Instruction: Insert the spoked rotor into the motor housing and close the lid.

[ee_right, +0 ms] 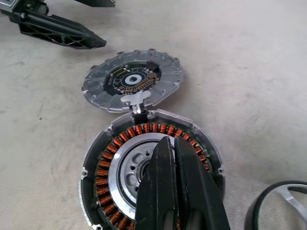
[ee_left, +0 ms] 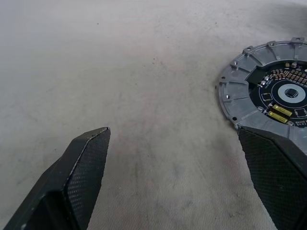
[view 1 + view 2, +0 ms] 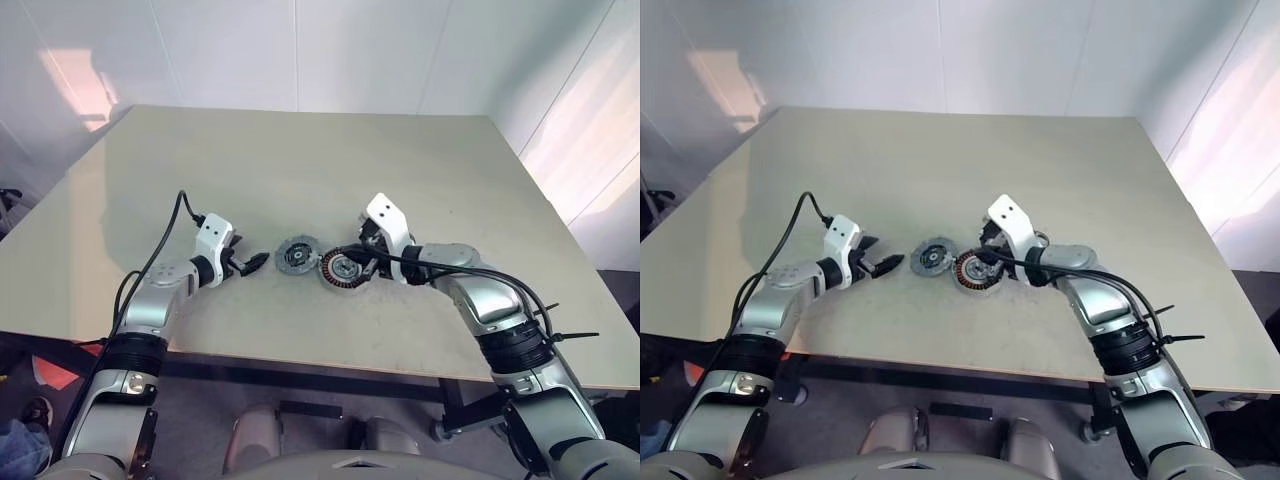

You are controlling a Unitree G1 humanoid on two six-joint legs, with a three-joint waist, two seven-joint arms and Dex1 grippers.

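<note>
Motor housing (image 1: 148, 172) sits open on the beige table (image 3: 300, 160), near the front edge, copper windings ringed around a silver centre w/ holes. The lid (image 1: 132, 80) lies flat right beside it on the robot's left, inner side up w/ a dark circuit face, and looks joined to the housing by a small tab at the rim.

Right gripper (image 1: 173, 146) is over the housing, its 2 fingers pressed together w/ nothing between them, tips above the silver centre. A dark ring w/ a silver spoke, prob the spoked rotor (image 1: 278, 206), pokes into the corner of the right wrist view, close by the housing.

Left gripper (image 3: 250, 264) is spread wide, low over the table just left of the lid, empty.
</note>
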